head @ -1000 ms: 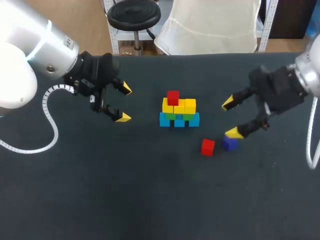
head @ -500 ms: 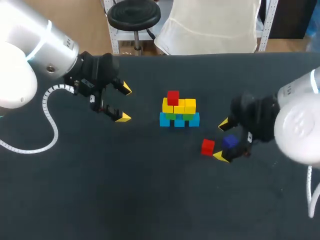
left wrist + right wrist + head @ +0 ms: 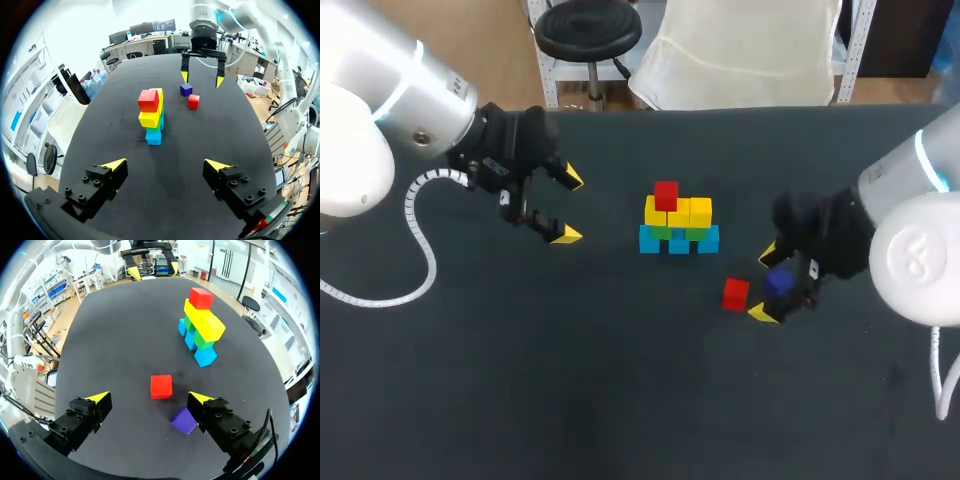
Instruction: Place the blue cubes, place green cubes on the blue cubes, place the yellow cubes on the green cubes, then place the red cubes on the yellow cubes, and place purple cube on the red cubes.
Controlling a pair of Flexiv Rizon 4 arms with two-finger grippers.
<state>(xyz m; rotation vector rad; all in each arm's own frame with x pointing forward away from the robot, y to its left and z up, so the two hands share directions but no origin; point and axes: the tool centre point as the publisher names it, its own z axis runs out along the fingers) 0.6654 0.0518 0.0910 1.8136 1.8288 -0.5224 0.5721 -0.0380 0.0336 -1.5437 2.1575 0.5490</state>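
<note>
My right jaws hang apart above the loose red cube (image 3: pixel 161 386), which the stack (image 3: pixel 678 225) lacks. My left jaws wait apart, aside.

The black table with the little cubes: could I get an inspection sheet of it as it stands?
Surface: black table, matt.
Job's things: stack of blue, green and yellow cubes with one red cube on top; loose red cube and purple cube lying beside the stack.
Clutter: nothing seen.
Grippers: left gripper open, empty; right gripper open above the loose cubes.
Cables: white coiled cable on the left arm.
Surroundings: black stool and white shelving beyond the table.
</note>
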